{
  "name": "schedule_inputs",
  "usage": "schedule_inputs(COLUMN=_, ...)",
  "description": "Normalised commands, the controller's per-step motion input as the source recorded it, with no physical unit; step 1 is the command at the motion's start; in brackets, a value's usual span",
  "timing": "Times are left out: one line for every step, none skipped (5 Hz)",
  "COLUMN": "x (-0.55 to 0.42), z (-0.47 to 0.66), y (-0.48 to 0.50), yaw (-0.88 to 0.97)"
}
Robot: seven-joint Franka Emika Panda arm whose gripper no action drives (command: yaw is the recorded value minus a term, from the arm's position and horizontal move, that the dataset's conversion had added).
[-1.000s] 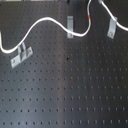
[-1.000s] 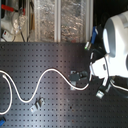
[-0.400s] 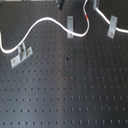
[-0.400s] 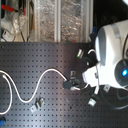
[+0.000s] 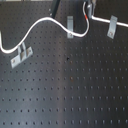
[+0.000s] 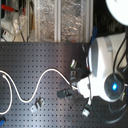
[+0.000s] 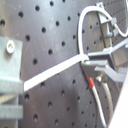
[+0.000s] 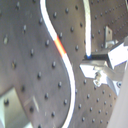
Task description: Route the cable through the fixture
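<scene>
Gripper (image 5: 88, 7) sits at the top edge in the first exterior view, above the middle and right brackets, seemingly closed on the cable (image 5: 42, 21) close to its red band (image 5: 88, 18), though the jaws are too blurred to be sure. White cable runs across the black pegboard (image 5: 70, 90): from the first exterior view's left it passes the left bracket (image 5: 21, 55), arcs up, dips through or against the middle bracket (image 5: 70, 27), then rises to the band. Another white stretch reaches the right bracket (image 5: 112, 26). By my judgement the middle bracket is roughly done and threading the left and right ones is left, but whether the cable is truly seated in the middle slot cannot be told
</scene>
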Motion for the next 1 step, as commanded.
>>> schedule_inputs(x=-0.019, z=0.0, y=0.054, yaw=-0.08)
